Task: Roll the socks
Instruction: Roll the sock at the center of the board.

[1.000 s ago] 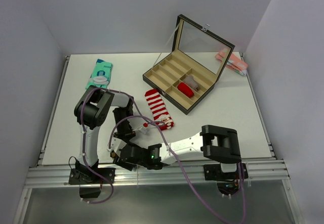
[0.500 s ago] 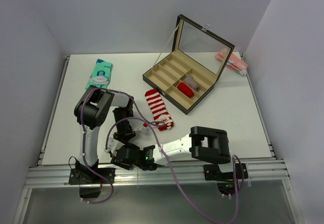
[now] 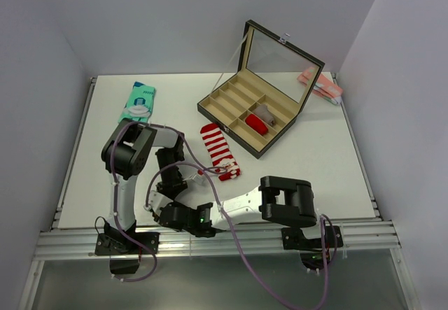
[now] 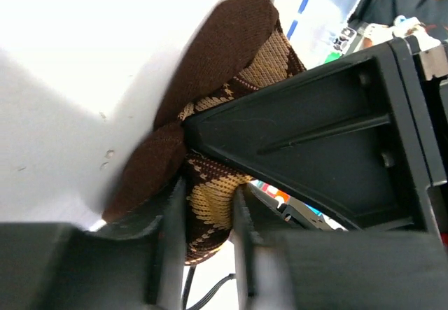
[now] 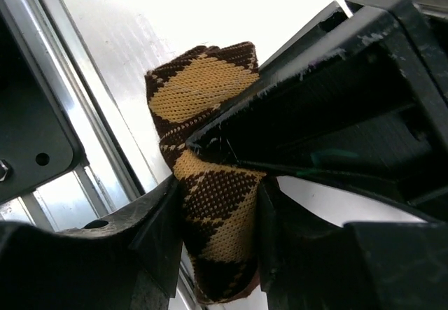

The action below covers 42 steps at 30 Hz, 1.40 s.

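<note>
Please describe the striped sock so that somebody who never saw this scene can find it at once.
Find the open compartment case at the back of the white table. Beside its front-left edge lies the striped sock, flat and unrolled. Red-and-white stripes set it apart from the plain red roll inside the case and from the brown argyle sock.

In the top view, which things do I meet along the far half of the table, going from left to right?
From the left: teal packet → box → pink packet.
</note>
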Each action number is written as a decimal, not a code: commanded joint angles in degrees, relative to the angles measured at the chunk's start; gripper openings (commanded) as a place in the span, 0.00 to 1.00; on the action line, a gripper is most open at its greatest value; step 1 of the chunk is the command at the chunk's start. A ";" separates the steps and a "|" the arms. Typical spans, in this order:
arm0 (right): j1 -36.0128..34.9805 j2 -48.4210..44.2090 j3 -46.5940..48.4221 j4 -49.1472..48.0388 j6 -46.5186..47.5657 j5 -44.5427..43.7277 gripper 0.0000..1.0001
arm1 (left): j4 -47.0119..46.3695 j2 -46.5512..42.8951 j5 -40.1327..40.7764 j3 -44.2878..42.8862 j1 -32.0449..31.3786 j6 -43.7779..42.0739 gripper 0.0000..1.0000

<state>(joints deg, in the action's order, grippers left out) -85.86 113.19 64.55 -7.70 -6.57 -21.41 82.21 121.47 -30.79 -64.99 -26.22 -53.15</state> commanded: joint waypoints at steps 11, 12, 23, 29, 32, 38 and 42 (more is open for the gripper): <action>1.93 -1.56 -2.50 1.55 -0.38 -2.24 0.05 | -17.35 -6.15 -8.41 -12.26 5.99 4.18 0.45; 2.10 -1.65 -2.68 1.55 -0.46 -1.97 0.05 | -17.26 -6.33 -8.85 -12.79 6.52 4.28 0.45; 8.68 -6.39 -5.84 3.83 -1.43 6.99 0.03 | -21.12 -8.44 -13.42 -18.86 15.40 11.47 0.46; 14.14 -6.84 -4.18 9.98 -1.78 12.61 0.04 | -32.79 -15.55 -14.21 -16.66 22.52 20.27 0.46; 16.95 -6.75 -2.86 12.53 -2.04 18.23 0.03 | -38.07 -21.26 -12.20 -13.50 24.46 22.03 0.46; 24.33 -5.43 0.57 17.89 -2.92 29.30 0.03 | -46.44 -32.43 -6.92 -4.19 24.72 21.07 0.48; 28.11 -4.03 4.42 22.72 -2.49 34.06 0.03 | -51.17 -37.43 -5.78 2.83 24.81 18.35 0.48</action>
<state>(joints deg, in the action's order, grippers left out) -60.01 107.53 65.45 7.18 -8.95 6.92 36.88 86.98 -38.20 -66.32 -1.32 -32.82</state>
